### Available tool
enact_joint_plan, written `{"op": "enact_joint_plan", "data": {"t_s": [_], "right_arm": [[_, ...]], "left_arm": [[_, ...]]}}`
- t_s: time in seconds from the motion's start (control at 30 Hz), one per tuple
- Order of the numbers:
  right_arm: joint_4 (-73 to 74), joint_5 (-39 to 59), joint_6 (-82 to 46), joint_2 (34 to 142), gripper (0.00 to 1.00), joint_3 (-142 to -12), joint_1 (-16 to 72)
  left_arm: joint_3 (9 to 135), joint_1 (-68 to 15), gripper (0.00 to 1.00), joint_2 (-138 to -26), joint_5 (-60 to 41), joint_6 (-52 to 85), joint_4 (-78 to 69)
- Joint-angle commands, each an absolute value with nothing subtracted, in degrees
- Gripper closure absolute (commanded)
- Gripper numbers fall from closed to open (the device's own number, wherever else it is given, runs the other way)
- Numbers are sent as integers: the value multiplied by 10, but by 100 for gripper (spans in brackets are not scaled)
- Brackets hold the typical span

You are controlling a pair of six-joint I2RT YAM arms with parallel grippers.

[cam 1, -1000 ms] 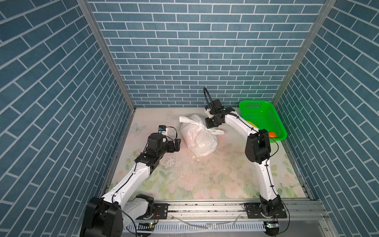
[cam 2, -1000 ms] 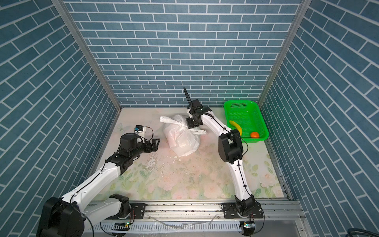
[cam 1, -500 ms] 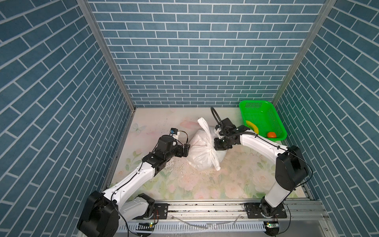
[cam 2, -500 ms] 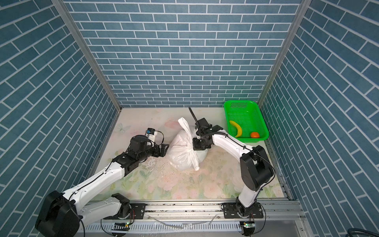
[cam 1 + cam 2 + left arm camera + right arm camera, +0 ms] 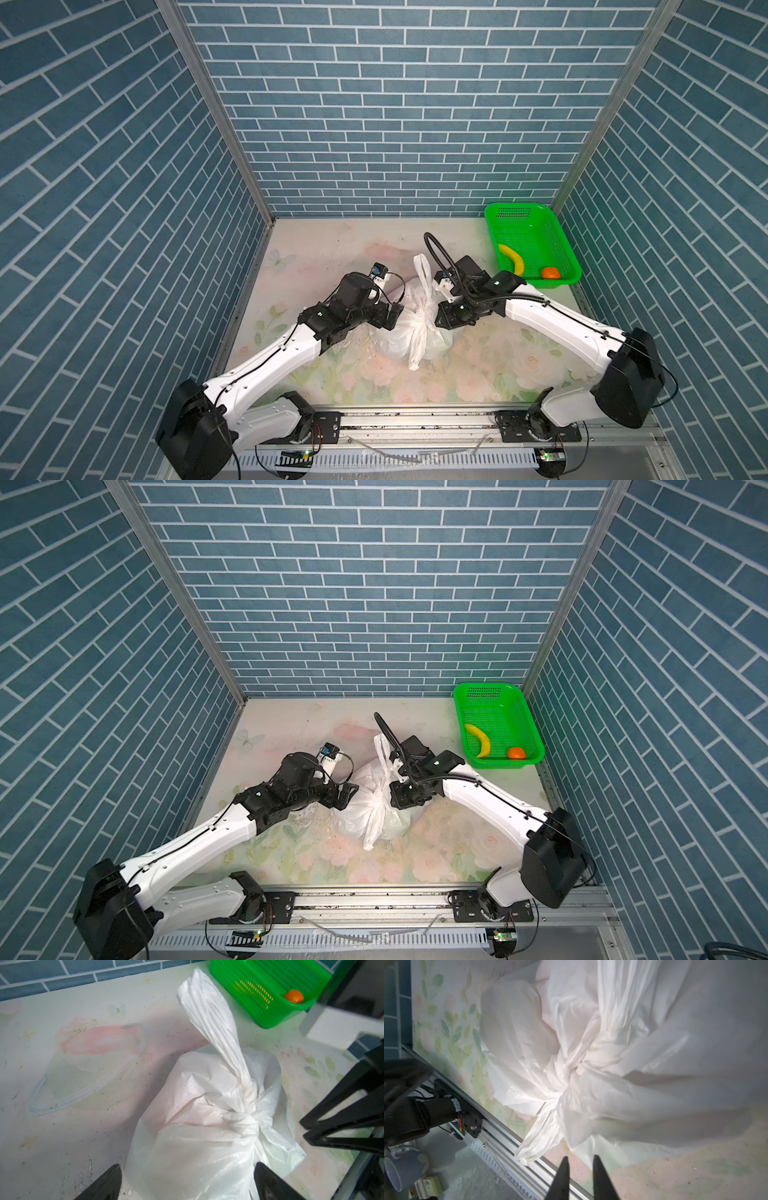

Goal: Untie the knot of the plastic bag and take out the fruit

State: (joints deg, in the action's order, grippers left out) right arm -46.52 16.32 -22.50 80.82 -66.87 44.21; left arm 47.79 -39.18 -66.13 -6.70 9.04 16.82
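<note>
The white plastic bag [image 5: 409,332] lies mid-table, tied shut. Its knot [image 5: 422,314] faces up. One handle strip [image 5: 423,270] stands up toward the back and the other trails toward the front. My left gripper [image 5: 393,318] is open against the bag's left side. In the left wrist view the bag [image 5: 197,1147] fills the space between the left gripper's [image 5: 188,1169] two spread fingers. My right gripper [image 5: 439,319] sits close on the bag's right, and in the right wrist view the right gripper [image 5: 580,1160] is slightly open with nothing between its fingers, short of the knot [image 5: 577,1068]. Any fruit in the bag is hidden.
A green mesh basket [image 5: 559,239] stands at the back right with a banana [image 5: 513,257] and an orange tangerine [image 5: 550,272] in it. The metal rail [image 5: 415,419] runs along the table's front edge. Brick-pattern walls close off the left, back and right.
The right gripper pulled the bag from the back toward the middle and has now parted its fingers off it. The left arm moved in to the bag's left side, still open.
</note>
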Motion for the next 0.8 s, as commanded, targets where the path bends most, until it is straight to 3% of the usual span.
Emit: {"op": "enact_joint_plan", "data": {"t_s": [0.0,0.27,0.57,0.63,0.77], "right_arm": [[-512,131,-183,780,66,-682,442],[-482,98,-160,742,53,-665,440],[-407,82,-159,777,51,-661,440],[-397,78,-160,785,51,-663,440],[-378,77,-161,798,50,-662,440]], "left_arm": [[509,-405,0,-683,-103,8,244],[532,-413,4,-756,-128,-66,222],[548,-417,18,-843,-161,-92,158],[545,-419,26,-854,-162,-90,143],[536,-421,50,-863,-150,-84,110]]}}
